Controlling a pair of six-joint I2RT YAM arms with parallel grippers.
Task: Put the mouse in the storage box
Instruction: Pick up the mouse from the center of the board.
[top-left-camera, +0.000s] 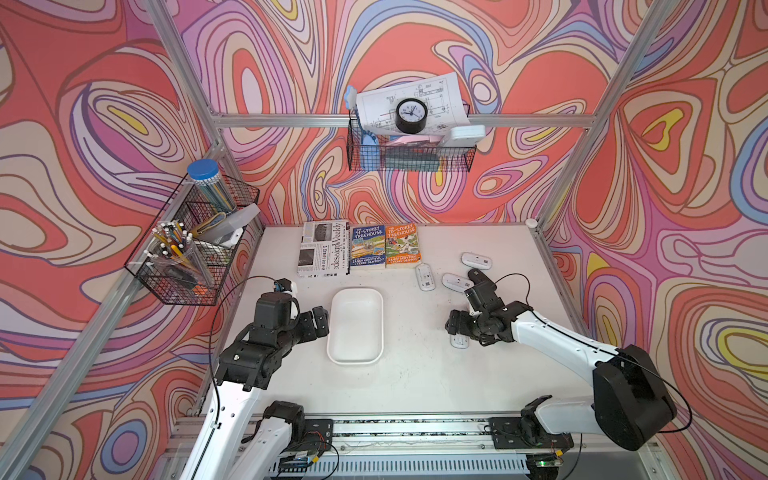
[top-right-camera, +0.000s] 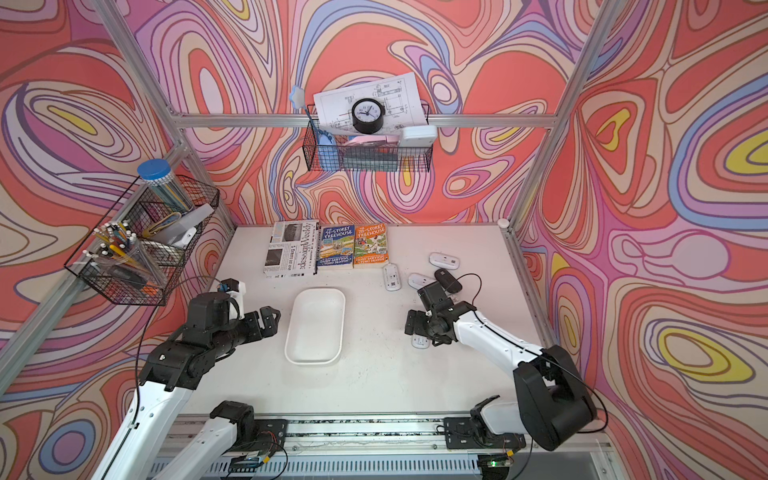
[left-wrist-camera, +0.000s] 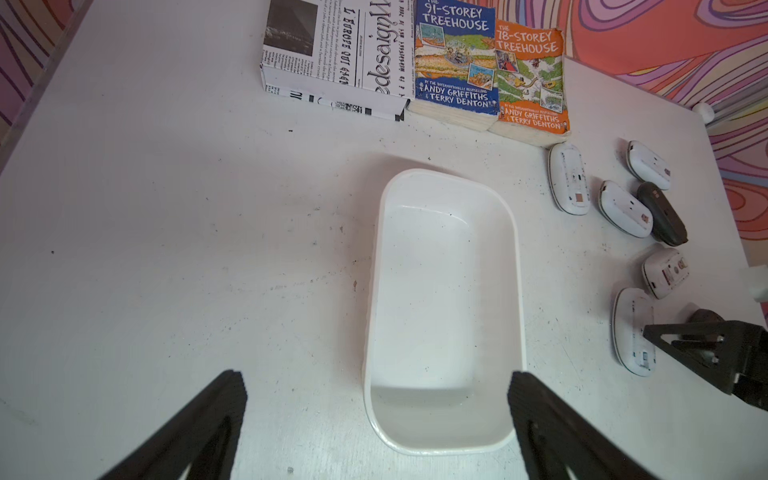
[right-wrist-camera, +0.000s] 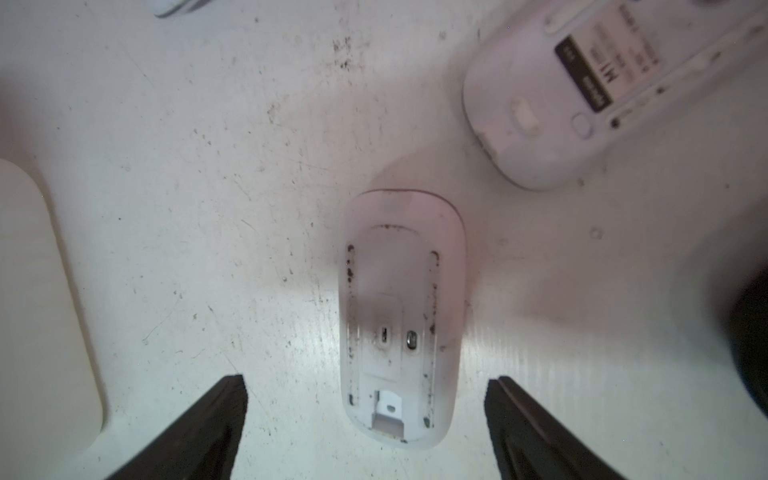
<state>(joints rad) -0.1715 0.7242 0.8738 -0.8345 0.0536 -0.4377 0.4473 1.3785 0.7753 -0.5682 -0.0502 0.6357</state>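
The storage box lies on the table. The mouse, white and underside up, lies on the table near the box, on the right arm's side, clear of its rim. The right gripper is over this mouse. Its jaws stand wide, one on each side of the mouse, and neither touches it. The left gripper is just beside the box on the opposite side, jaws wide and holding nothing. More mice lie beyond, toward the books.

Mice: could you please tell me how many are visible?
6: three white and one dark near the orange book, two white by the right gripper; another may hide behind it.
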